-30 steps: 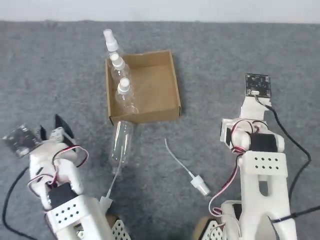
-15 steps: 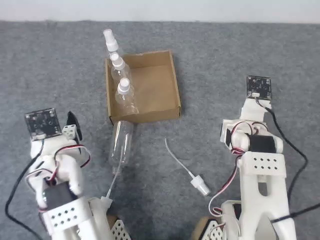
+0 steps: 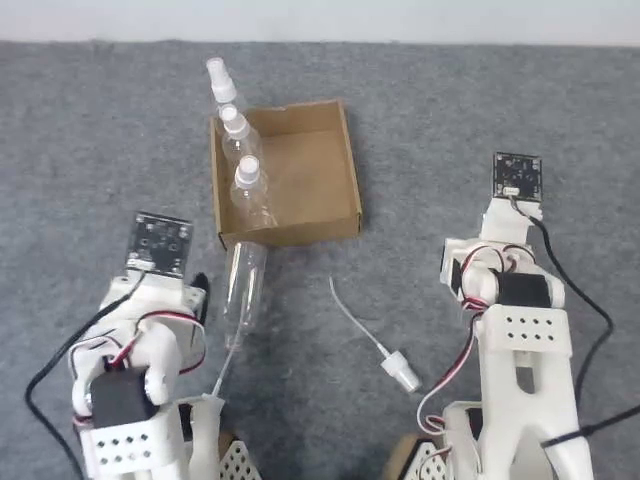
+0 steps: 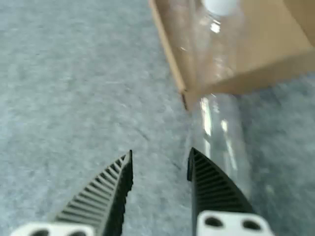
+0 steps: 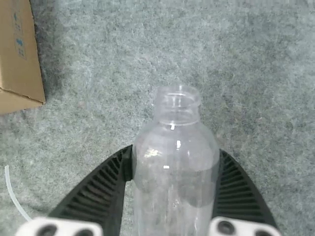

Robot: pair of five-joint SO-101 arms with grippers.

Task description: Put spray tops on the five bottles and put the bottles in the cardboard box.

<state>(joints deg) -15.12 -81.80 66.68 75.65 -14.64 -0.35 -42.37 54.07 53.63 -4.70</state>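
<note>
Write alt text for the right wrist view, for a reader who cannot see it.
The right gripper clasps a clear plastic bottle, its neck open with no spray top, between black ridged fingers. Beneath lies grey carpet, with a corner of the cardboard box and a thin white tube at the edges.
</note>
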